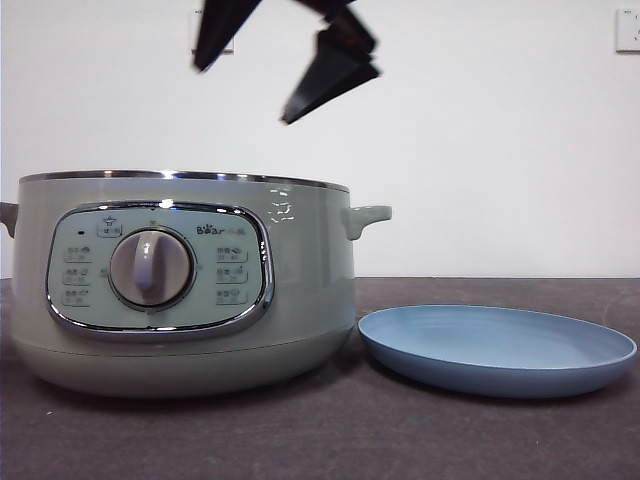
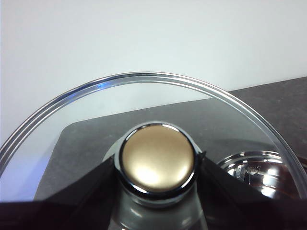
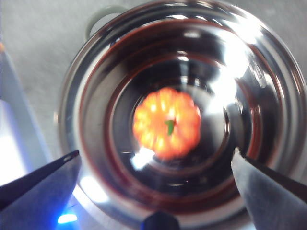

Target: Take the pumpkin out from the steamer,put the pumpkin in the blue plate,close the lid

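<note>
Right gripper [image 3: 156,165] hovered straight above open steamer [image 1: 185,285], fingers [image 3: 43,184] spread wide, empty; pumpkin [image 3: 167,123] sat in pot centre directly below, stem up. Left gripper [image 2: 156,165] clamped lid [image 2: 144,86] knob. Blue plate [image 1: 497,350] waited beside steamer on desk [image 1: 500,440].

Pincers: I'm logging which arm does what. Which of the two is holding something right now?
The left pincer, shut on the lid's knob. The right pincer hangs open above the pumpkin in the steamer.

Left gripper [image 2: 158,165] clamped on lid [image 2: 144,96] knob [image 2: 158,160]
</note>
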Motion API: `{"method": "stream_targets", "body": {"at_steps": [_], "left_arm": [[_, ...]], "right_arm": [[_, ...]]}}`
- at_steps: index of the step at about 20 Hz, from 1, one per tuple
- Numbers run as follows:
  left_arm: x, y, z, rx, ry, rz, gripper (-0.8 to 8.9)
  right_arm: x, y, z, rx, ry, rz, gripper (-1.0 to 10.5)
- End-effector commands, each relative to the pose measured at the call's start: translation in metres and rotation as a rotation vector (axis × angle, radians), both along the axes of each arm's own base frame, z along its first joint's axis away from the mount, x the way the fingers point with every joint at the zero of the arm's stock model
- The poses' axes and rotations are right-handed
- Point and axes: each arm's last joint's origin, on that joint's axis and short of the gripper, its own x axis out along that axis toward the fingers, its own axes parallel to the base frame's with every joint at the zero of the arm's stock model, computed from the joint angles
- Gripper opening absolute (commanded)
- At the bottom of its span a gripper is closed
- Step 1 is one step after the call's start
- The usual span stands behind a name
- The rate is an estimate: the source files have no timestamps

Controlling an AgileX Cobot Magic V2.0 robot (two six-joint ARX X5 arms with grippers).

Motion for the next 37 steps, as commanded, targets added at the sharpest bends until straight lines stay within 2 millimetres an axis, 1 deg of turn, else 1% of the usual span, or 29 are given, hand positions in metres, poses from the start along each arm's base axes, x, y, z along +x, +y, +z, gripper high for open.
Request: {"method": "stream_targets", "body": {"at_steps": [1,3,4,6,9,11,12,13,14,15,17,18,20,21,22,23,25,26,28,30,33,35,37], "left_arm": [[-0.001,0.001,0.006,-0.007,-0.043,0.002,-0.09],[-0.001,0.001,0.006,-0.008,-0.044,0.002,-0.09],[-0.001,0.001,0.005,-0.006,-0.04,0.001,-0.09],[-0.002,0.001,0.004,-0.001,-0.031,0.001,-0.09],[-0.002,0.001,0.003,0.004,-0.023,0.0,-0.09],[-0.002,0.001,0.003,0.006,-0.018,0.0,-0.09],[-0.002,0.001,0.003,0.007,-0.016,0.0,-0.09],[-0.002,0.001,0.003,0.008,-0.014,0.0,-0.09],[-0.002,0.001,0.002,0.01,-0.011,0.0,-0.09],[-0.002,0.001,0.001,0.014,-0.004,0.0,-0.09],[-0.002,0.001,0.0,0.02,0.007,0.001,-0.09],[-0.002,0.001,0.0,0.02,0.008,0.0,-0.09],[-0.002,0.001,0.0,0.02,0.007,0.0,-0.09],[-0.002,0.001,0.0,0.02,0.008,0.0,-0.09],[-0.002,0.001,0.0,0.019,0.006,0.0,-0.09],[-0.002,0.001,0.001,0.016,0.001,-0.001,-0.09],[-0.002,0.001,0.002,0.009,-0.011,-0.005,-0.09],[-0.001,0.0,0.003,0.006,-0.016,-0.005,-0.09],[0.0,0.0,0.004,-0.002,-0.026,-0.012,-0.09],[0.0,-0.001,0.006,-0.015,-0.039,-0.042,-0.09],[0.0,-0.002,0.008,-0.029,-0.061,-0.053,-0.09],[0.0,-0.002,0.009,-0.034,-0.069,-0.056,-0.09],[0.0,-0.002,0.009,-0.034,-0.07,-0.056,-0.09]], "right_arm": [[0.006,0.022,-0.016,-0.081,-0.053,0.06,6.6],[0.011,0.038,-0.033,-0.107,-0.066,0.084,6.5],[0.014,0.045,-0.043,-0.116,-0.07,0.101,6.3],[0.021,0.055,-0.063,-0.129,-0.067,0.115,6.2],[0.03,0.065,-0.092,-0.169,-0.039,0.133,6.2],[0.033,0.068,-0.107,-0.193,-0.015,0.141,6.1],[0.034,0.069,-0.112,-0.202,-0.011,0.143,5.0],[0.034,0.07,-0.112,-0.199,-0.014,0.142,3.2],[0.033,0.072,-0.112,-0.192,-0.021,0.146,1.0],[0.033,0.072,-0.111,-0.181,-0.024,0.15,-0.1],[0.032,0.071,-0.101,-0.167,-0.044,0.146,-0.1],[0.031,0.069,-0.092,-0.152,-0.059,0.143,-0.1],[0.024,0.061,-0.067,-0.118,-0.092,0.139,-0.1],[0.02,0.054,-0.052,-0.105,-0.106,0.134,-0.1],[0.016,0.043,-0.036,-0.101,-0.111,0.123,0.0],[0.012,0.027,-0.02,-0.103,-0.108,0.105,0.0],[0.002,-0.011,0.01,-0.126,-0.076,0.048,0.0],[-0.002,-0.034,0.025,-0.137,-0.047,-0.003,0.0],[-0.009,-0.077,0.044,-0.153,0.029,-0.143,0.0],[-0.012,-0.113,0.054,-0.175,0.098,-0.26,-0.1],[-0.011,-0.153,0.058,-0.17,0.173,-0.445,-0.1],[-0.011,-0.174,0.053,-0.166,0.203,-0.538,-0.1],[-0.013,-0.186,0.041,-0.165,0.23,-0.598,-0.1]]}}
